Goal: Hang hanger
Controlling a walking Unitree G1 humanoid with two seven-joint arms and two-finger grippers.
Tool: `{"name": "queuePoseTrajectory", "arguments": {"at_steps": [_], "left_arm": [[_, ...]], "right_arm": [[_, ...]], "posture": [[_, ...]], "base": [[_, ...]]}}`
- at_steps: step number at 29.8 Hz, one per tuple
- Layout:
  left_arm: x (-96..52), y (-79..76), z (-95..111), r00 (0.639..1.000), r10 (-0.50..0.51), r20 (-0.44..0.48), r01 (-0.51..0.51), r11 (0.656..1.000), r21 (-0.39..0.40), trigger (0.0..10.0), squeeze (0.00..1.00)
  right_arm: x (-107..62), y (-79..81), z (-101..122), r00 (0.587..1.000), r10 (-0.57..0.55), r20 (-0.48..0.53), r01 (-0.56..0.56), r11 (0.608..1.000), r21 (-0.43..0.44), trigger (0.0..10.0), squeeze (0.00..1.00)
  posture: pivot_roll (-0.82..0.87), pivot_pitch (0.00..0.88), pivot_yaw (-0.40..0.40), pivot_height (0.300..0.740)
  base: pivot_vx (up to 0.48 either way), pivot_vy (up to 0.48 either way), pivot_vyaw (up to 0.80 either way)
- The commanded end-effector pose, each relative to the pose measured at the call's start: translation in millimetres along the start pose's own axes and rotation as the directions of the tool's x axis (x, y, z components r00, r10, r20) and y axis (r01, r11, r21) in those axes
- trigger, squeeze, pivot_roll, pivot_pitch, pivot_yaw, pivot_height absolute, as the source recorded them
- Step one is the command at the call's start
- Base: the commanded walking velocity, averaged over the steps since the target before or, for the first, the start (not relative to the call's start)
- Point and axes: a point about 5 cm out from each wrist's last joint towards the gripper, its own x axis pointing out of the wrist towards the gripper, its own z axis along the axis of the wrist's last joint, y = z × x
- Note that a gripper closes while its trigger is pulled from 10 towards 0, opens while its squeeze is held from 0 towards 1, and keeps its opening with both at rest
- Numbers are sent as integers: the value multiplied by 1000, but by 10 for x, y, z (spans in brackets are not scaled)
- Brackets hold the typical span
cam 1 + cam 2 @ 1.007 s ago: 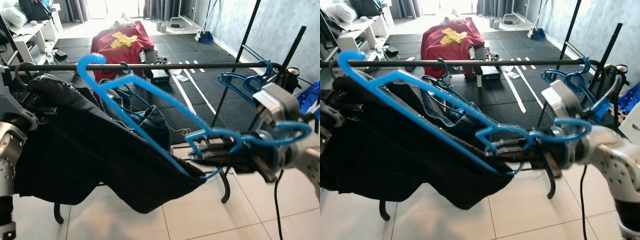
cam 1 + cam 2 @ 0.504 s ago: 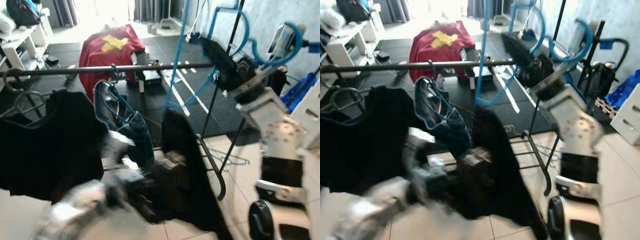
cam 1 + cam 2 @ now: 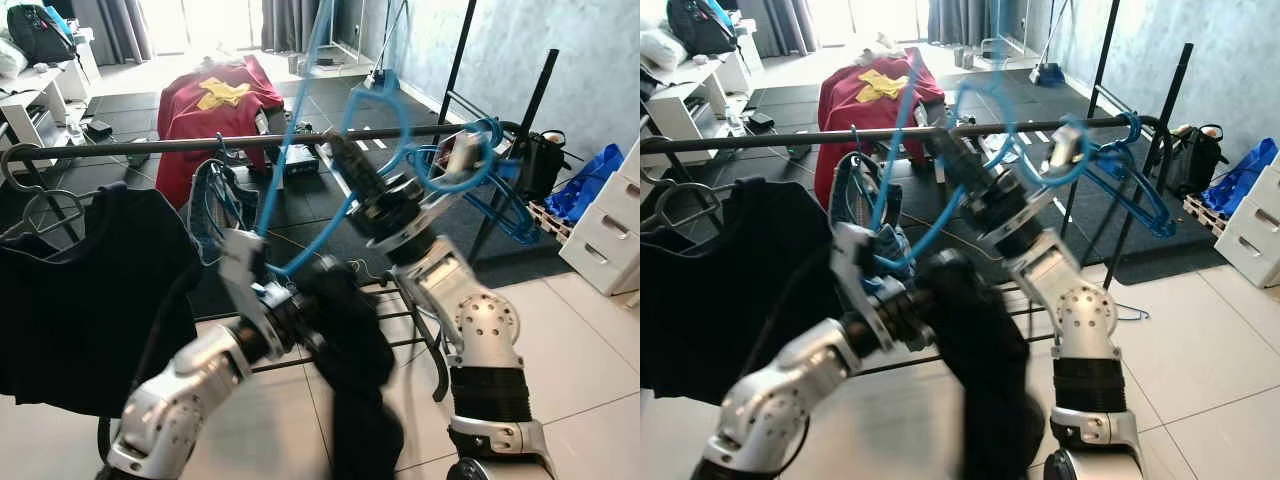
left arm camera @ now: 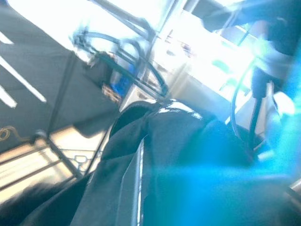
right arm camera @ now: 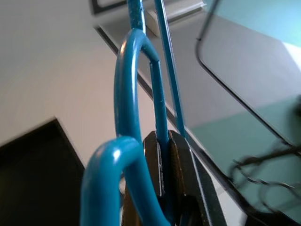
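**A:** Status on the hanger?

**B:** My right gripper (image 5: 162, 188) is pinched on the blue hanger (image 3: 300, 130) — fingers pressed against its wire, raised in front of the rail (image 3: 200, 146).

**A:** Left side?

**B:** Left gripper (image 3: 300, 305) sits low, the black garment (image 3: 350, 350) hanging from it. Blurred — can't tell if its fingers are apart or together.

**A:** Rail contents?

**B:** A black shirt (image 3: 80, 290) on my left, more blue hangers (image 3: 495, 180) on my right.
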Motion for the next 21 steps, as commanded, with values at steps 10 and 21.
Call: {"name": "queuePoseTrajectory", "arguments": {"at_steps": [10,21], "left_arm": [[108,-291,514,968,-167,189,151,984,95,0,0],[-1021,865,616,720,668,187,-670,598,440,0,0]], "right_arm": [[-140,-348,50,962,-274,7,273,958,-87,9255,0],[-766,-406,1045,769,-597,230,598,544,-588,10000,0]], "posture": [[-72,41,-10,736],[-43,49,-16,736]], "base": [[0,0,0],[0,0,0]]}}
